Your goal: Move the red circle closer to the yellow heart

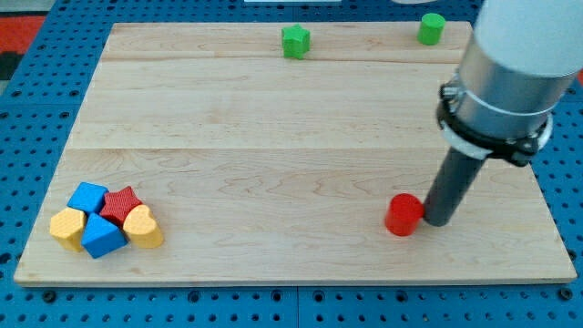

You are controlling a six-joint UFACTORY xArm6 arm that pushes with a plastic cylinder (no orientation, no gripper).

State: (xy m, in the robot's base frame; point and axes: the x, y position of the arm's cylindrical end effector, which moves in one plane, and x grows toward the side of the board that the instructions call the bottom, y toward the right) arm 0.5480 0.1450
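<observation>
Red circle (pixel 404 215) touching my tip's (pixel 435 221) left.

A pale wooden board (pixel 273 118) is lying across a blue pegboard surface (pixel 27 100) and filling most of the frame. At the top centre, a green star block (pixel 294 41) is sitting near the board's edge; a green cylinder (pixel 431 27) is sitting at the upper right. At the lower left, five blocks are huddling together: two blue blocks (pixel 88 197) (pixel 102 236), a red star (pixel 120 204), a yellow hexagon-like block (pixel 66 228) and a yellow heart.
</observation>
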